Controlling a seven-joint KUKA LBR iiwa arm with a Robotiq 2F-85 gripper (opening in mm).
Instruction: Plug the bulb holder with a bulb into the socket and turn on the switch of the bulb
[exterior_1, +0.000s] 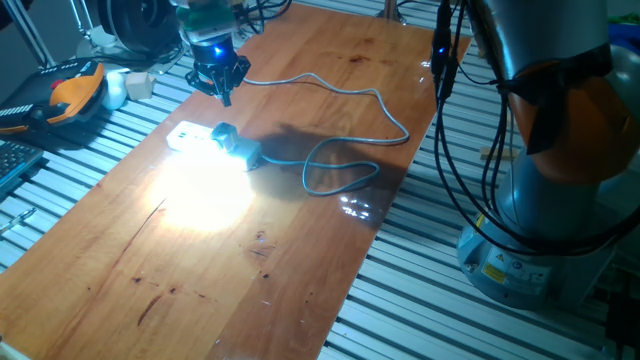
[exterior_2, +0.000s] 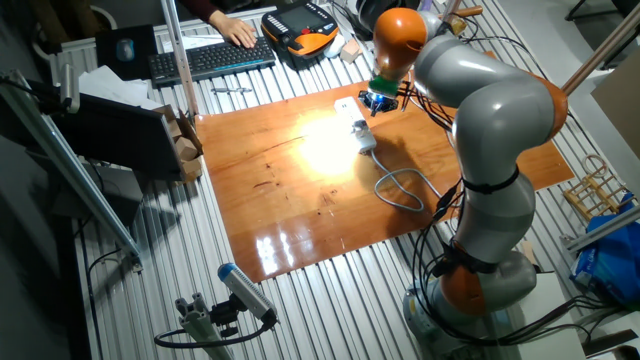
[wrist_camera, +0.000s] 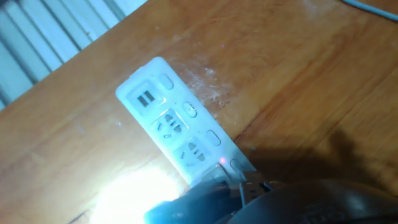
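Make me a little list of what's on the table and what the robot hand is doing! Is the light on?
light: on, bright glow on the wooden table
bulb: lit, at the socket, washed out by glare
socket: white strip lying flat, small red light showing
cable: grey, looping across the wood
gripper: above the socket's end, holding nothing
jaws: fully shut
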